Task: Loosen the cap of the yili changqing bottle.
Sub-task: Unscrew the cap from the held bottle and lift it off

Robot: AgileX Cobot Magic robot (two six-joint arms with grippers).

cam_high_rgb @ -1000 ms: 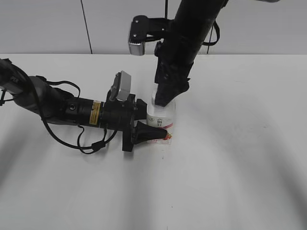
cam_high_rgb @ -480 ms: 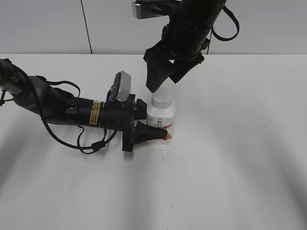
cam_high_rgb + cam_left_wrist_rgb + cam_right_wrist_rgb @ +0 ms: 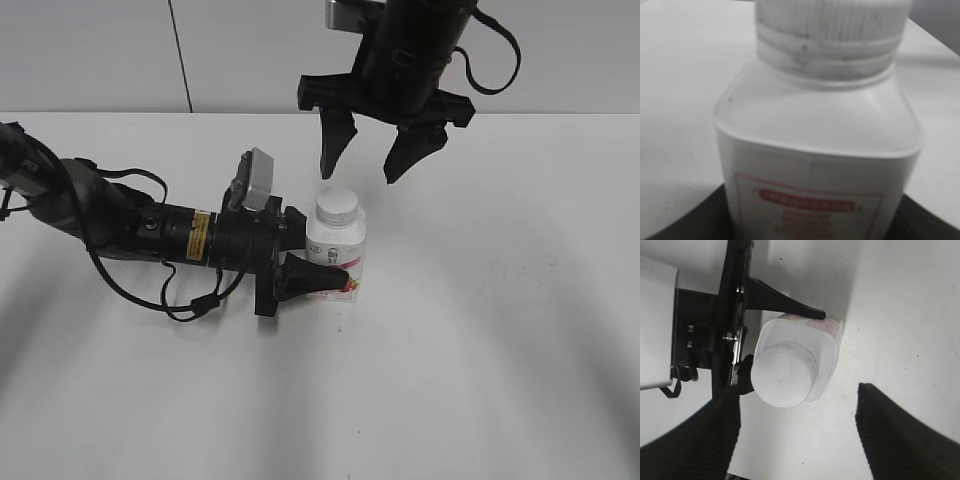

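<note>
The yili changqing bottle (image 3: pixel 338 245) stands upright on the white table, a squat white bottle with a pink and red label. It fills the left wrist view (image 3: pixel 815 165) and shows from above in the right wrist view (image 3: pixel 807 347). The white cap (image 3: pixel 338 204) sits on its neck; it also shows in the left wrist view (image 3: pixel 830 30) and the right wrist view (image 3: pixel 782 377). My left gripper (image 3: pixel 325 272) lies low on the table, shut on the bottle's lower body. My right gripper (image 3: pixel 365 165) hangs open above and behind the cap, touching nothing; its fingers frame the right wrist view (image 3: pixel 797 440).
The white table (image 3: pixel 480 350) stretches wide to the right and front. The left arm with its cables (image 3: pixel 130 225) lies across the table's left part. A grey wall (image 3: pixel 100 50) stands behind.
My right gripper has turned and risen above the bottle. The left gripper and the bottle have stayed in place.
</note>
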